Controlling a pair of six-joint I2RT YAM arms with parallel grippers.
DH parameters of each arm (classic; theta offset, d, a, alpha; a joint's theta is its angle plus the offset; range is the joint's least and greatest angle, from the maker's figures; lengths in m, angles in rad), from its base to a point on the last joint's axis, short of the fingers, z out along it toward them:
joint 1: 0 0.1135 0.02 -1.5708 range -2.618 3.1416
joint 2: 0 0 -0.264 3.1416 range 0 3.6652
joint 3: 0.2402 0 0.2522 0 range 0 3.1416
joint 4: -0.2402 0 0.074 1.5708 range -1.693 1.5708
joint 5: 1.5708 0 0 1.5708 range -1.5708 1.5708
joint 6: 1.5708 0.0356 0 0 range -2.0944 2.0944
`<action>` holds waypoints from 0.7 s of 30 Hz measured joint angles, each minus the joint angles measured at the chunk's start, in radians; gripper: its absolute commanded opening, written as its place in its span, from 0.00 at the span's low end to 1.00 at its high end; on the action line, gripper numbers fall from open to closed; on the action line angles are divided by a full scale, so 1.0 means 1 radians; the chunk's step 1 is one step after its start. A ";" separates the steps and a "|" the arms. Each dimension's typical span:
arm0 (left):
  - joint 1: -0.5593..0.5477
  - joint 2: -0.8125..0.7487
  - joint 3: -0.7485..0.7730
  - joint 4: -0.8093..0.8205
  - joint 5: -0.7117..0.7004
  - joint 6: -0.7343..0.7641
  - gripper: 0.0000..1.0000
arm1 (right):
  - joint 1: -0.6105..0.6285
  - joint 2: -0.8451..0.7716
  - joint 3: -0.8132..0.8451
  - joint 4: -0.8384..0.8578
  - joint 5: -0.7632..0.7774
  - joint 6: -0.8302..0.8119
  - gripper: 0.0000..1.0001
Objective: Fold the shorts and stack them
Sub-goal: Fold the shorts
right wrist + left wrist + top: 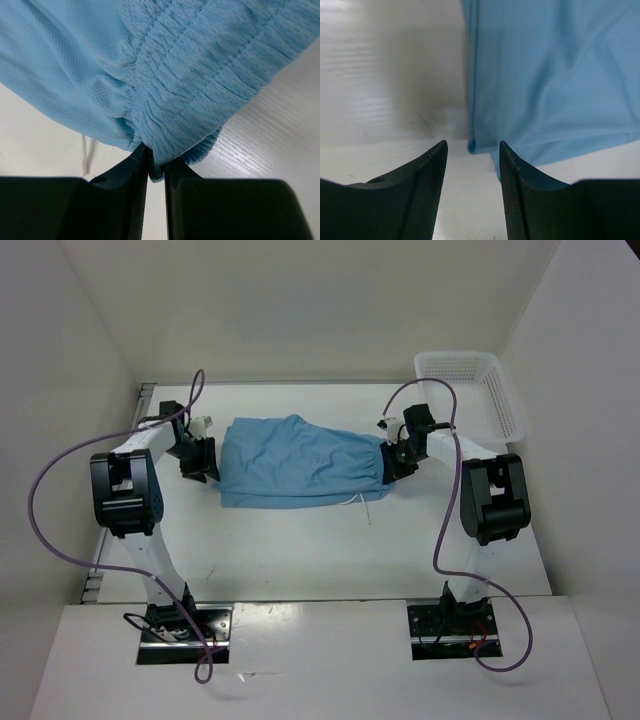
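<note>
Our black two-finger right gripper [156,167] is clamping the gathered waistband of the light sky-blue soft fabric shorts [295,462], which are lying flat on the white table [300,560]. Our left gripper [473,145] is hovering, jaws apart, at the left hem corner. We are judging them light and limp, best pinched at corners.

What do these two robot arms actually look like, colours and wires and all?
The left arm and right arm are slim white tubes with bulky black joint housings. A loose purple cable runs along each, down to a black base plate. The left claw and right claw each have two black wedge-shaped fingers; the left one's inner faces show a fine mesh texture.
</note>
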 measured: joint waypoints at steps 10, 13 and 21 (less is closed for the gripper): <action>-0.012 0.010 -0.073 -0.016 0.063 -0.001 0.49 | 0.000 0.002 0.000 0.003 0.000 0.001 0.19; -0.011 0.018 -0.064 -0.023 0.080 -0.001 0.49 | 0.000 0.002 0.000 0.003 0.000 -0.002 0.19; 0.005 0.029 -0.045 -0.032 0.115 -0.001 0.52 | 0.000 0.002 -0.018 0.018 0.003 -0.020 0.19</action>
